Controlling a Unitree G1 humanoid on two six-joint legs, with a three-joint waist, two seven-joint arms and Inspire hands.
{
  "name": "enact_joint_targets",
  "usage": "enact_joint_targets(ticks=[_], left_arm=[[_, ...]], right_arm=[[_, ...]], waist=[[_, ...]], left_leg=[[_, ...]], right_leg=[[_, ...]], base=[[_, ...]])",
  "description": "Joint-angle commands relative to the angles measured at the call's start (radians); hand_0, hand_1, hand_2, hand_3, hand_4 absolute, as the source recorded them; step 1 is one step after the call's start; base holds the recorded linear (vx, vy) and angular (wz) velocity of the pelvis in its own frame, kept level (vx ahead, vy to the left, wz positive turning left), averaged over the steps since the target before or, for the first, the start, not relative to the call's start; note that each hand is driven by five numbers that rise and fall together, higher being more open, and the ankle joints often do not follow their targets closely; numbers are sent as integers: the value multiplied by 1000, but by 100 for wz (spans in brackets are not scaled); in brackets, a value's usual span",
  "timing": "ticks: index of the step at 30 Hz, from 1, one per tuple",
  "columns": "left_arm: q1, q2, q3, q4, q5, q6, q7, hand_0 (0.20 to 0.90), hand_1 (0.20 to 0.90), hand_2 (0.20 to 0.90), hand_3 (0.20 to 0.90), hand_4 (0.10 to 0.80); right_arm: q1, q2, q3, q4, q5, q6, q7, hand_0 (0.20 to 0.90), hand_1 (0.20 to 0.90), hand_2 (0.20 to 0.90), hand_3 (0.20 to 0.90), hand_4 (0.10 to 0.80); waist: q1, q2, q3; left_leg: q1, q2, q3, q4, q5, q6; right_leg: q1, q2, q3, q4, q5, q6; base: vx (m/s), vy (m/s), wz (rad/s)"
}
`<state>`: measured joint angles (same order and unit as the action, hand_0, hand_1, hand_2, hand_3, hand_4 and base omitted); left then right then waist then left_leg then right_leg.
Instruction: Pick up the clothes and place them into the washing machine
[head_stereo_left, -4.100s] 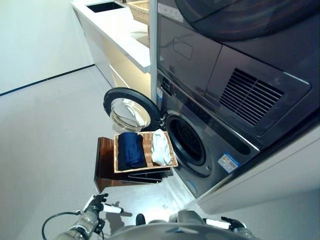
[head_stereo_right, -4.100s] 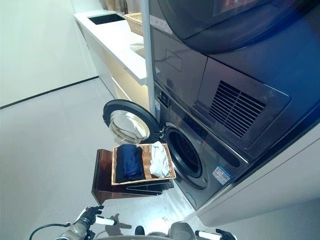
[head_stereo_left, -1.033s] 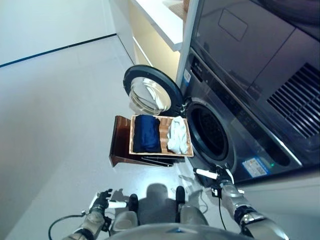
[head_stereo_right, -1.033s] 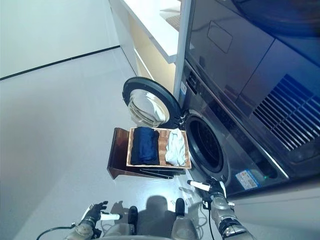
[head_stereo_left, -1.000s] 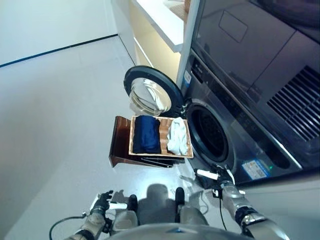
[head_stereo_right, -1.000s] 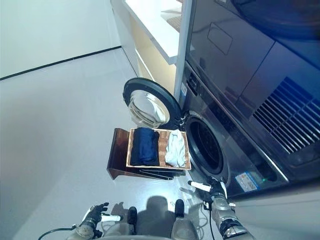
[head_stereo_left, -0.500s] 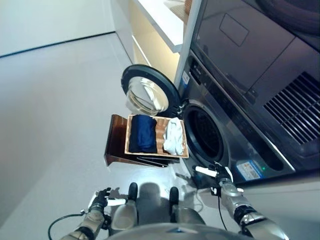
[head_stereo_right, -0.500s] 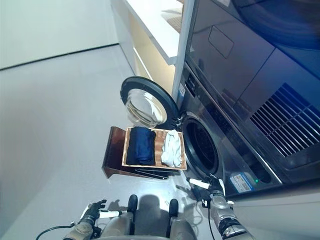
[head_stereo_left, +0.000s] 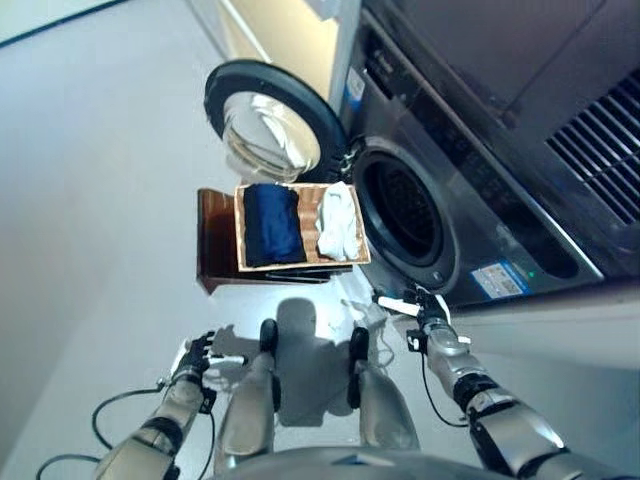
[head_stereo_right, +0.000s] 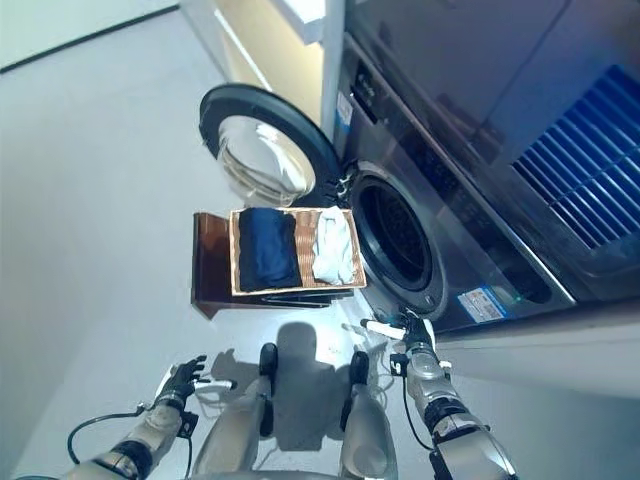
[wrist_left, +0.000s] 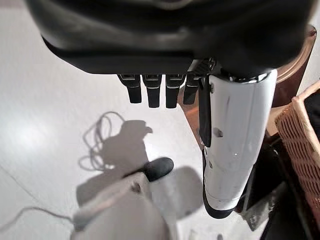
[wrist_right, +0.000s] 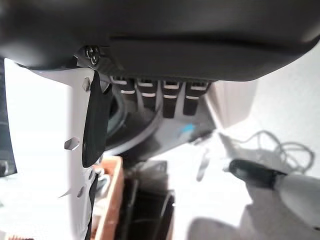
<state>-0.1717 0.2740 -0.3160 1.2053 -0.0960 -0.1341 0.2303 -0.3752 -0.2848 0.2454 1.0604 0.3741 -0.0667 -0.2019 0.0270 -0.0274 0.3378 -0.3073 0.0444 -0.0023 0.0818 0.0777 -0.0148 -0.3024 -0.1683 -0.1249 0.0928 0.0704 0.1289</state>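
A shallow wicker basket (head_stereo_left: 305, 262) rests on a low dark brown box (head_stereo_left: 215, 250) beside the washing machine (head_stereo_left: 480, 230). In it lie a folded dark blue garment (head_stereo_left: 270, 222) and a white garment (head_stereo_left: 337, 222). The machine's round door (head_stereo_left: 265, 125) stands open beside the dark drum opening (head_stereo_left: 405, 215). My left hand (head_stereo_left: 197, 352) hangs low over the floor, open and empty, well short of the basket. My right hand (head_stereo_left: 428, 312) is open and empty, low in front of the machine, just below the drum opening. The basket's edge also shows in the left wrist view (wrist_left: 300, 130).
Grey floor (head_stereo_left: 100, 200) spreads to the left of the box. A white panel (head_stereo_left: 560, 330) runs along the right of the machine. A yellow-lit cabinet (head_stereo_left: 270, 25) stands behind the open door.
The camera has tilted down and come closer, so the whole picture has shifted. The clothes stay in the basket. Both hands stay low and empty.
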Motion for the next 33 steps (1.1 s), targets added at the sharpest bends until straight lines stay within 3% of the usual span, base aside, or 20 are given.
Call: enact_joint_targets(ticks=[1, 33], left_arm=[[17, 47, 20, -33, -17, -19, 35, 900, 900, 900, 900, 800], [27, 37, 21, -20, 21, -10, 54, 900, 900, 900, 900, 800]], right_arm=[[-41, -40, 22, -61, 17, -55, -32, 900, 900, 900, 900, 800], [-20, -31, 74, -106, -42, -56, -21, 900, 900, 900, 900, 800]], waist=[[5, -31, -51], [6, -5, -63]], left_leg=[[-45, -24, 13, 80, -77, -28], [-2, -12, -6, 24, -64, -40]], right_leg=[[18, -38, -10, -54, 11, 9], [54, -34, -10, -51, -23, 5]], base=[[37, -50, -19], [17, -8, 3]])
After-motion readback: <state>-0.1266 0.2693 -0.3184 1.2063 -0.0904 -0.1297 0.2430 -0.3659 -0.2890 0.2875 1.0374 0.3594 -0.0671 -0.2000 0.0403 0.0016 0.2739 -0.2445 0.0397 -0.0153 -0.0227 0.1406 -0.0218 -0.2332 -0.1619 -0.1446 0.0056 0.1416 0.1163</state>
